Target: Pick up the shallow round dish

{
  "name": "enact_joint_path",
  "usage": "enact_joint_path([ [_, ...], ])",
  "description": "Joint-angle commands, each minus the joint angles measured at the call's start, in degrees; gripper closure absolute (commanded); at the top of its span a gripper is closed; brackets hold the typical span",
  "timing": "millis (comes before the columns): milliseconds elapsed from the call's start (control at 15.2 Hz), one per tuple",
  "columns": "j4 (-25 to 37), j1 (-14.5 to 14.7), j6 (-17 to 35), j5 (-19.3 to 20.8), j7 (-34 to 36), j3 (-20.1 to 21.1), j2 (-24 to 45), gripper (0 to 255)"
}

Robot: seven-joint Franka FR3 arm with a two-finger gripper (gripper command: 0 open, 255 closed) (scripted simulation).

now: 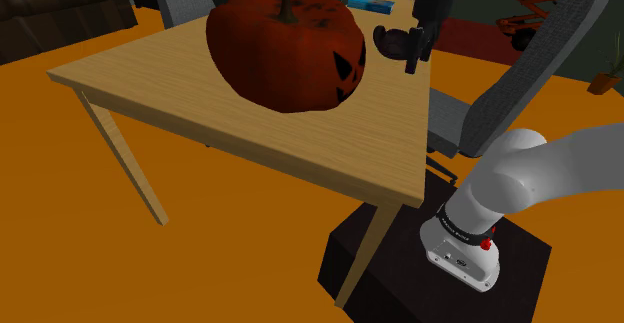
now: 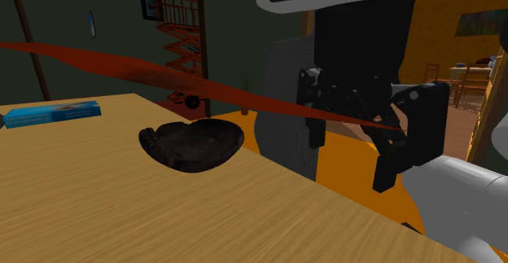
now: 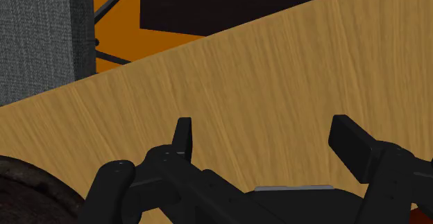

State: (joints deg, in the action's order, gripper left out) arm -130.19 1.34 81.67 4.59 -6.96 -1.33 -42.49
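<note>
Beside the dark shallow dish (image 1: 390, 40) on the wooden table (image 1: 180, 83), we saw the gripper (image 3: 264, 134) with fingers (image 3: 182, 136) spread apart, holding nothing.

**Shoulder view.** You look down from high beside the stand (image 1: 440, 271), across the whole table (image 1: 180, 91) to the gripper (image 1: 411, 63) at its far edge. The pumpkin (image 1: 285, 51) stands nearer to you than the gripper does.

**Second exterior view.** You sit low and very close, almost level with the table (image 2: 122, 212). You face the gripper (image 2: 352, 143) side-on, with the dish (image 2: 195, 143) just beside it.

**Wrist view.** You look along the gripper (image 3: 264, 134) onto the table (image 3: 264, 63) from close above. The rim of the dish (image 3: 28, 188) lies just beside the gripper.

All three views share the gripper, the dish and the table surface around them.
</note>
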Motion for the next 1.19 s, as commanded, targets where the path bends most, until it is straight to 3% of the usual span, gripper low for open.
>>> enact_joint_path([
  [0,0.00,0.00,0.00,0.00,0.00,0.00,0.00,0],
  [528,11.25,-7.17,6.38,2.88,21.34,4.86,17.38,0],
  [1122,29.62,-13.32,5.30,9.52,43.86,6.07,35.95,0],
])
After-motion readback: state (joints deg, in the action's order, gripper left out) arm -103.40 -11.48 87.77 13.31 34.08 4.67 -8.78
